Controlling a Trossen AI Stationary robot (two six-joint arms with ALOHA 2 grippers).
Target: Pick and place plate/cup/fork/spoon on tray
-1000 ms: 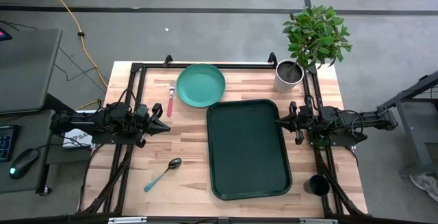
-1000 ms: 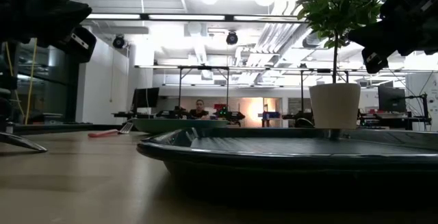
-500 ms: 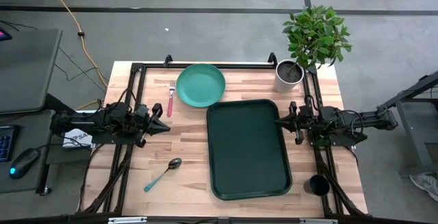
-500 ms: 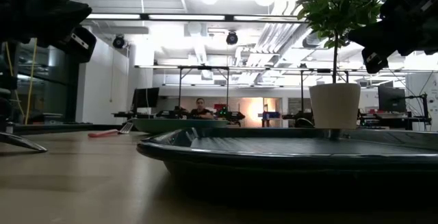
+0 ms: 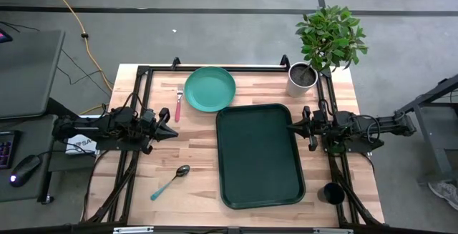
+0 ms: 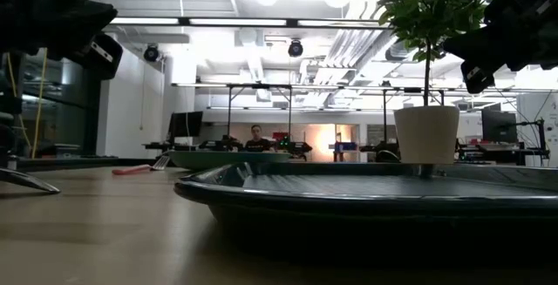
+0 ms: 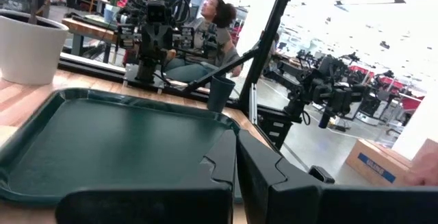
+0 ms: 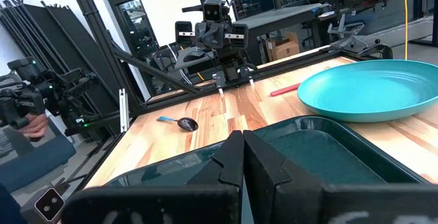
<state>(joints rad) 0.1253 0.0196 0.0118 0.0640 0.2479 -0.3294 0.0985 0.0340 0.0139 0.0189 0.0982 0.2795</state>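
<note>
Tray [image 5: 260,155]: dark green, rectangular, lying flat on the wooden table [image 5: 193,155] with nothing on it; serves as the landmark for every entry below
Plate [image 5: 210,89]: teal-green, flat on the table just beyond the tray's far left corner, its edge close to the tray rim; whether the two touch cannot be told
Fork [image 5: 178,103]: pink handle, lying left of the plate and well to the left of the tray's far end, tines pointing away from the tray's near end
Spoon [image 5: 170,181]: blue handle, lying at a slant on the table left of the tray's near half, well apart from it
Cup [image 5: 333,192]: dark, standing off the tray's near right corner, near the table's right edge
Plant pot [image 5: 302,79]: white, holding a leafy plant, beyond the tray's far right corner
Left gripper [image 5: 172,131]: held above the table left of the tray, tips pointing toward it; fingers [image 7: 219,166] closed together, grasping nothing
Right gripper [image 5: 293,127]: held at the tray's right rim, tips pointing over it; fingers [image 8: 263,166] closed together, grasping nothing
Person [image 7: 205,35]: seated in the room beyond the tray's right side, seen in the left wrist view
</note>
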